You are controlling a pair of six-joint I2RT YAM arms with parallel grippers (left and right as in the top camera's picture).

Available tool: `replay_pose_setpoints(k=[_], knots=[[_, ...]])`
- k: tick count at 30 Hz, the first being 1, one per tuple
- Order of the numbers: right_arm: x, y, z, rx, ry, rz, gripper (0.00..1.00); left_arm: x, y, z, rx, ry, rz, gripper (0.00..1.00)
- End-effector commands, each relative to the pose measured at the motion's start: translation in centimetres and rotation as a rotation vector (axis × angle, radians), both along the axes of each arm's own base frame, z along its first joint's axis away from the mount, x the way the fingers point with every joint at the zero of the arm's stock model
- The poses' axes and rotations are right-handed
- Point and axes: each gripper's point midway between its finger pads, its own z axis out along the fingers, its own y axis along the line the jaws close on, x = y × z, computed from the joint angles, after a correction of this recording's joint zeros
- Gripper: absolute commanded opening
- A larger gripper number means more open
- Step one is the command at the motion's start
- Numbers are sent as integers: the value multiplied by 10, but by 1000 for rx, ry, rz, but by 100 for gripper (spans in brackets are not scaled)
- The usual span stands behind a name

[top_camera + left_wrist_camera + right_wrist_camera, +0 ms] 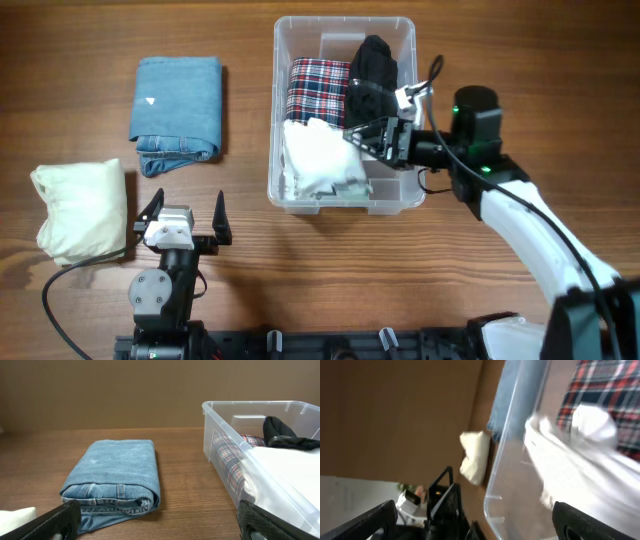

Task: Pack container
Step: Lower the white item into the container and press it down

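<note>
Lifting straight up is your cleanest exit: right gripper [362, 140] spread, empty, over white garment [315, 160] in the container [345, 20], far centre-right. Left gripper [186, 205] spread too, near left. Clear the rim before reaching for jeans [178, 105]

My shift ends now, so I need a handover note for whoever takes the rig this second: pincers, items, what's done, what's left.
Left pincer: open, empty, high over the table beside the cream garment.
Right pincer: open, holding nothing, over the white garment inside the container.
Done: plaid garment, black garment and white garment are in the container.
Left: folded jeans and cream garment are on the table, outside the container.
</note>
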Motion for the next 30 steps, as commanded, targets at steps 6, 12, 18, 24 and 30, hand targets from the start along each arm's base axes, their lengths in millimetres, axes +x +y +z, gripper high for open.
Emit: replay_pose_setpoints(k=[6, 12, 18, 24, 30], knots=[[26, -35, 0, -252, -125, -245, 100, 0, 2, -3, 11, 8, 9, 100], [45, -51, -2, -455, -255, -342, 100, 0, 2, -3, 11, 8, 9, 100], [52, -28, -8, -572, -329, -408, 98, 0, 2, -3, 11, 8, 9, 100], [56, -2, -45, -722, -361, -416, 92, 0, 2, -3, 11, 8, 9, 100], [56, 29, -88, -779, -368, -339, 80, 0, 2, -3, 11, 8, 9, 100]])
